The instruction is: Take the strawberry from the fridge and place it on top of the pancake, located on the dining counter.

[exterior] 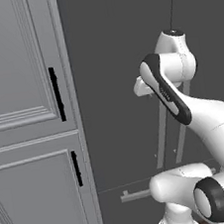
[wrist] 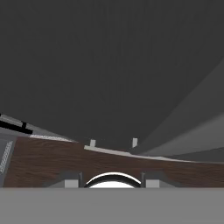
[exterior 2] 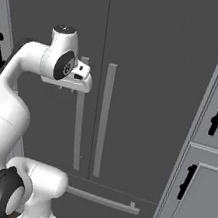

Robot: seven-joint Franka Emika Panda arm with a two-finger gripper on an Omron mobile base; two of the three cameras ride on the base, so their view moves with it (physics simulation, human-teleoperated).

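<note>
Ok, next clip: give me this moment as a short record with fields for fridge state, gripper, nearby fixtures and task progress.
fridge: fridge with both upper doors closed, dark grey
handles: two vertical bar handles near the centre seam, one horizontal drawer handle below
gripper: gripper open, at the top of the left door's handle; actual grasp cannot be confirmed
nearby fixtures: light grey panelled cabinet with black handles on both sides of the fridge
floor: brown wood floor in the hand view
task progress: fridge not yet opened
</note>
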